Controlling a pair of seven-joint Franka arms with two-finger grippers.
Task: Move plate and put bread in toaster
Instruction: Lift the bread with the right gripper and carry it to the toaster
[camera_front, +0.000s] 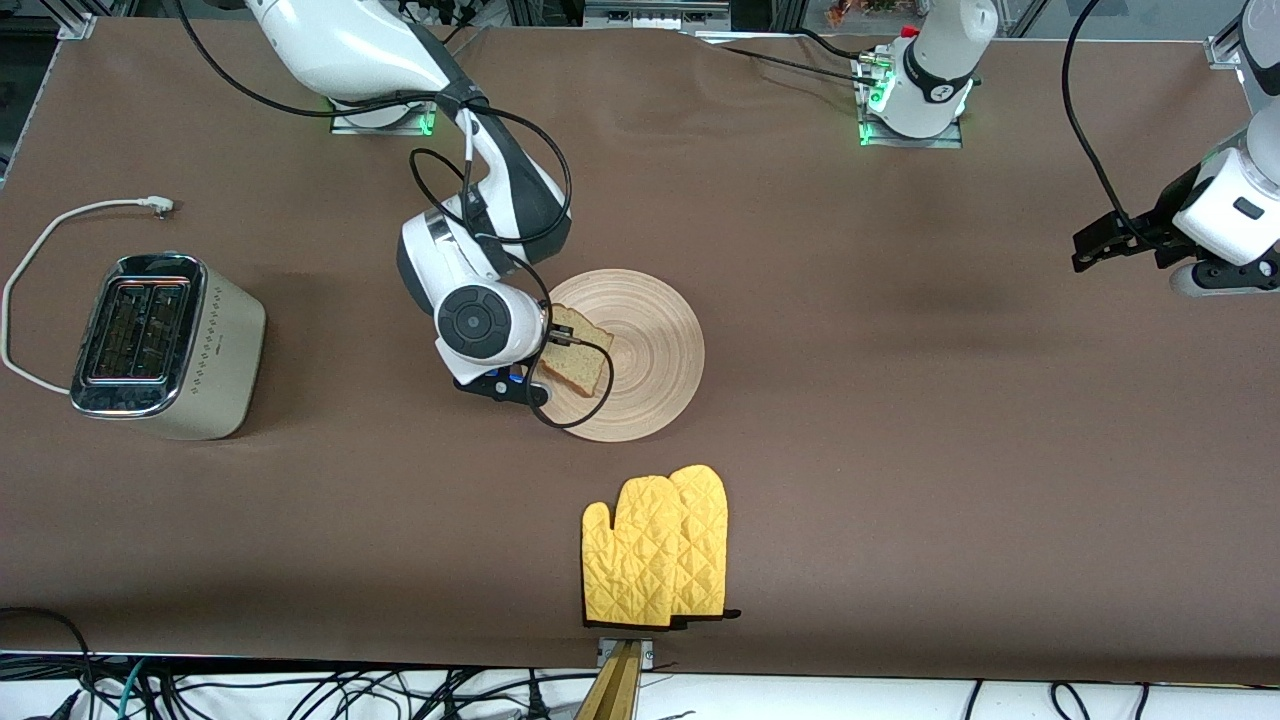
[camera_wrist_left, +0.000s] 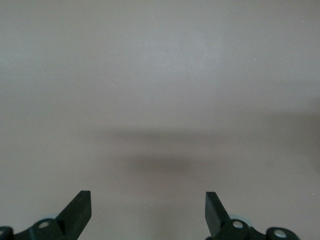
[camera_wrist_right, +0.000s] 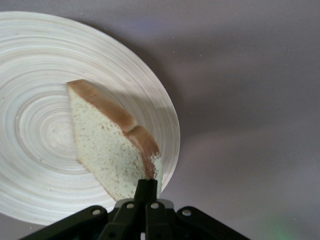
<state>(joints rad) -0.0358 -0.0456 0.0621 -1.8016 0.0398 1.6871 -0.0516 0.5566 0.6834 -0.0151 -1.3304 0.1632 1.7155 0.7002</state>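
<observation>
The pale wooden plate (camera_front: 640, 350) lies mid-table. The bread slice (camera_front: 578, 362) is over the plate's edge toward the right arm's end, held on edge by its crust. My right gripper (camera_front: 545, 368) is shut on the bread; in the right wrist view the fingertips (camera_wrist_right: 150, 187) pinch the crust of the bread (camera_wrist_right: 107, 150) above the plate (camera_wrist_right: 35, 150). The cream toaster (camera_front: 165, 345) stands at the right arm's end of the table, slots up. My left gripper (camera_front: 1120, 240) waits open and empty over bare table at the left arm's end; it is open in its wrist view (camera_wrist_left: 148, 210).
A pair of yellow oven mitts (camera_front: 655, 550) lies nearer the front camera than the plate. The toaster's white cord (camera_front: 60, 225) loops on the table beside it. Brown tabletop (camera_front: 900, 400) spreads between the plate and the left arm's end.
</observation>
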